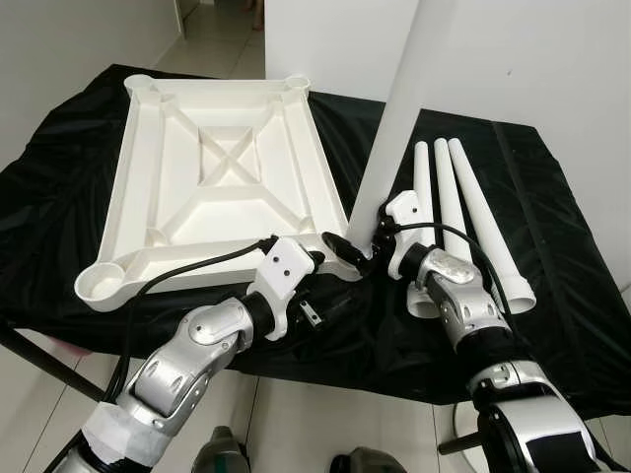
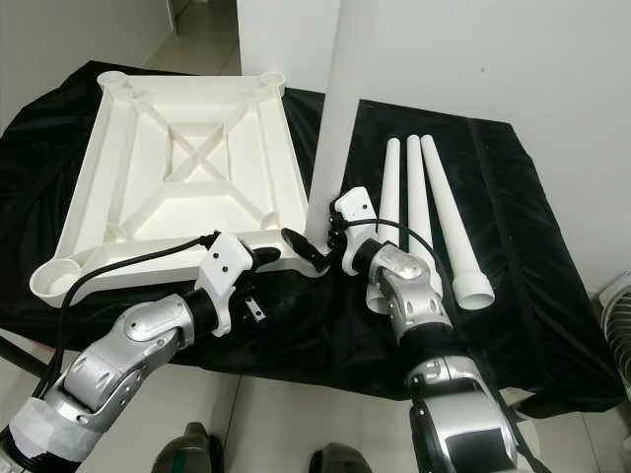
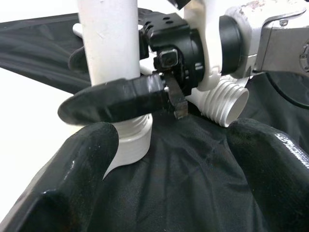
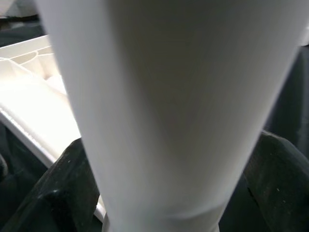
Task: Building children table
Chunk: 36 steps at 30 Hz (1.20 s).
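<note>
Item: leg fitting, first of four, as I read it. I have one white table leg (image 1: 399, 118) held nearly upright, its threaded foot at the near right corner socket of the upturned tabletop (image 1: 212, 182), which lies underside-up on the black cloth (image 1: 69, 187).

Right gripper (image 1: 380, 236): closed around the leg low on its shaft, both black fingers pressed against it; in the right wrist view the leg fills the gap between them.

Left gripper (image 1: 347, 250): beside the leg's base, fingers parted wide, holding nothing. In the left wrist view one right-hand finger (image 3: 116, 99) crosses the shaft just above the ribbed collar.

Spare legs (image 1: 458, 212): three, lying side by side on the cloth to the right of the tabletop, well clear of the work.

Next move, my judgement: square the leg over the socket, then turn it so the thread bites. A tilted start would likely cross the thread; the left gripper could steady the corner.
</note>
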Available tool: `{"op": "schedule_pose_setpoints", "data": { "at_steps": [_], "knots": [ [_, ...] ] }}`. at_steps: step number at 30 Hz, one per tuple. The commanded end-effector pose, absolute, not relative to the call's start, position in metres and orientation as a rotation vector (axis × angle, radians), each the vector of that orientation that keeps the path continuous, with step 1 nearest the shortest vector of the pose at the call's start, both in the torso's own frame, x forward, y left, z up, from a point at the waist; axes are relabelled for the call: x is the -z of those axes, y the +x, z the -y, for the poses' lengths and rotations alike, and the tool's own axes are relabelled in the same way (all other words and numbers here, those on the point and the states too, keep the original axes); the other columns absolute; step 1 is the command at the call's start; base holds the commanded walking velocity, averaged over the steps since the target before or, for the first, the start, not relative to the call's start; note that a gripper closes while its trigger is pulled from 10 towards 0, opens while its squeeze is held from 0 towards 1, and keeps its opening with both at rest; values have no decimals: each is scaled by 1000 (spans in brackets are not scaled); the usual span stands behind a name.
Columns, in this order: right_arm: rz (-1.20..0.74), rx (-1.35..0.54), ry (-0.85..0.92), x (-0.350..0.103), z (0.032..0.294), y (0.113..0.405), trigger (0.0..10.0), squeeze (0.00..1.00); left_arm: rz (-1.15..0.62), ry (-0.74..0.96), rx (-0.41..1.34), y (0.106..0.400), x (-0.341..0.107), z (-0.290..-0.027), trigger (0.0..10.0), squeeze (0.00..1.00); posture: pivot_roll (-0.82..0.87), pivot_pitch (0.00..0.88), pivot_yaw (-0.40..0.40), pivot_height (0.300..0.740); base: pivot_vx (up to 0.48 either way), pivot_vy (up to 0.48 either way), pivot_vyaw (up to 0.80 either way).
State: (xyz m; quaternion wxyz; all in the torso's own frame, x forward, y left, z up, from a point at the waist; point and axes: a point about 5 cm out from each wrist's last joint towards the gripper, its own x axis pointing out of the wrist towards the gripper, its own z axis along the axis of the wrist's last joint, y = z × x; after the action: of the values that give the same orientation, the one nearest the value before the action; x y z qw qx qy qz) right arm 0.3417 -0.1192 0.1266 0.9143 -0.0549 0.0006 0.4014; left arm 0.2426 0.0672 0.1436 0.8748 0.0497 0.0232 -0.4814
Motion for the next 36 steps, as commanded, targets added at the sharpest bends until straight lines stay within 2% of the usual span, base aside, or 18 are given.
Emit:
{"op": "schedule_pose_setpoints", "data": {
  "at_steps": [1, 3, 4, 5, 6, 18, 19, 20, 28, 33, 36],
  "knots": [
    [-24, -850, -123, -123, 114, 343, 10000, 0, -63, 99, 1111, 238, -141, -64, 10000, 0, 75, 0, -48, 740, 0, 0, 0],
    [-28, -852, -115, -122, 115, 343, 10000, 0, -63, 98, 1113, 238, -141, -64, 10000, 0, 75, 0, -48, 740, 0, 0, 0],
    [-28, -851, -99, -121, 116, 343, 4706, 0, -65, 95, 1115, 237, -140, -63, 10000, 0, 75, 0, -48, 740, 0, 0, 0],
    [-28, -851, -99, -121, 116, 343, 4706, 0, -65, 95, 1115, 237, -140, -63, 10000, 0, 75, 0, -48, 740, 0, 0, 0],
    [-27, -855, -79, -121, 117, 344, 0, 0, -68, 92, 1118, 237, -140, -63, 10000, 0, 75, 0, -48, 740, 0, 0, 0],
    [-8, -836, -38, -118, 121, 346, 0, 0, -85, 83, 1135, 237, -137, -63, 10000, 0, 64, 0, -35, 740, 0, 0, 0],
    [-5, -825, -42, -118, 122, 346, 6902, 0, -86, 85, 1135, 237, -137, -63, 10000, 0, 63, 0, -36, 740, 0, 0, 0],
    [2, -806, -46, -118, 123, 346, 10000, 0, -88, 86, 1135, 236, -136, -63, 10000, 0, 63, 0, -38, 740, 0, 0, 0],
    [34, -658, -60, -123, 130, 348, 10000, 0, -96, 83, 1124, 234, -134, -65, 10000, 0, 66, 0, -45, 740, 0, 0, 0],
    [62, -429, -34, -124, 131, 346, 10000, 0, -99, 75, 1120, 231, -133, -65, 10000, 0, 64, 4, -47, 740, 0, 0, 0],
    [62, -373, -14, -123, 131, 345, 10000, 0, -101, 74, 1119, 231, -133, -65, 10000, 0, 64, 4, -47, 740, 0, 0, 0]
  ]
}}
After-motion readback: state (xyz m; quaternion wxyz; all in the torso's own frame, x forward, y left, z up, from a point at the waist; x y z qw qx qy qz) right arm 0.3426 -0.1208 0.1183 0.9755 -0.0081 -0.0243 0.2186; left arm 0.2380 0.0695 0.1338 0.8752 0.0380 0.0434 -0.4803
